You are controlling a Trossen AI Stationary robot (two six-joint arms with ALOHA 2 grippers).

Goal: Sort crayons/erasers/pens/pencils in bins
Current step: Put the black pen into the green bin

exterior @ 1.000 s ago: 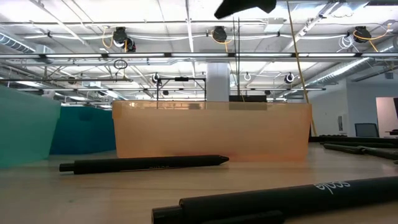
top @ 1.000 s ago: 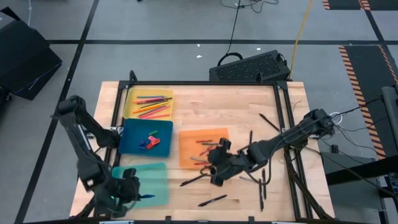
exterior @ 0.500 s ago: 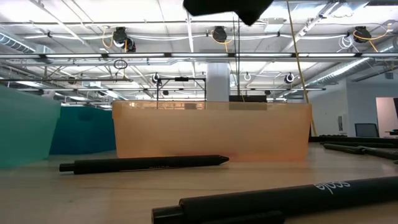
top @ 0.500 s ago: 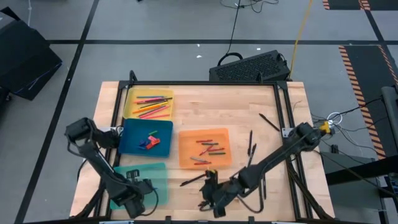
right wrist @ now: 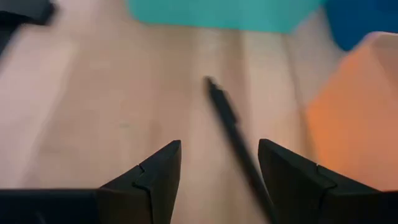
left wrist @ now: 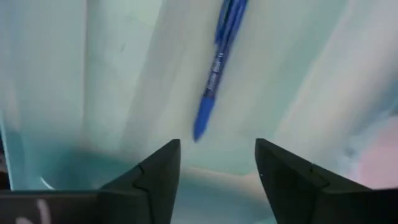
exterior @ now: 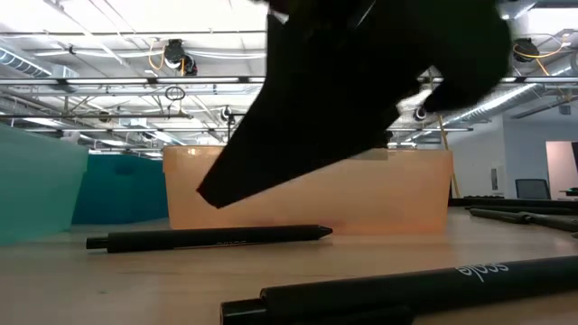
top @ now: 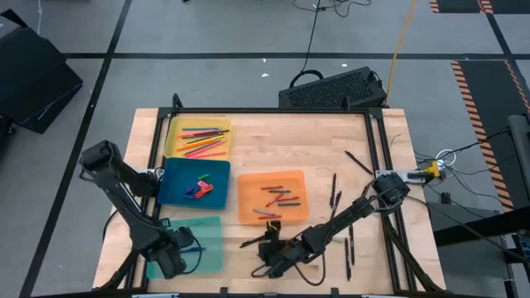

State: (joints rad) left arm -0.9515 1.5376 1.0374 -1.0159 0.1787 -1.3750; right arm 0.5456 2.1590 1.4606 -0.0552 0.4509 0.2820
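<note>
My left gripper point(left wrist: 217, 168) hangs open low over the teal bin point(top: 207, 240) at the table's near left. A blue pen point(left wrist: 217, 68) lies on the bin's floor just ahead of its fingers. My right gripper point(right wrist: 219, 168) is open close above the wood near the front edge, right of the teal bin. A black pen point(right wrist: 231, 121) lies on the table ahead of its fingers, untouched. The yellow bin point(top: 199, 139) holds pencils, the dark blue bin point(top: 195, 184) holds erasers, and the orange bin point(top: 272, 197) holds crayons.
More black pens point(top: 334, 192) lie loose on the table's right half, one point(top: 358, 163) toward the far right. In the low view a black pen point(exterior: 208, 238) lies before the orange bin and another point(exterior: 406, 289) nearer. A black case point(top: 331, 89) sits behind the table.
My right gripper has gone from beside the orange bin toward the table's near edge and a little left. It has come down, so that it now fills the upper part of the low view.
</note>
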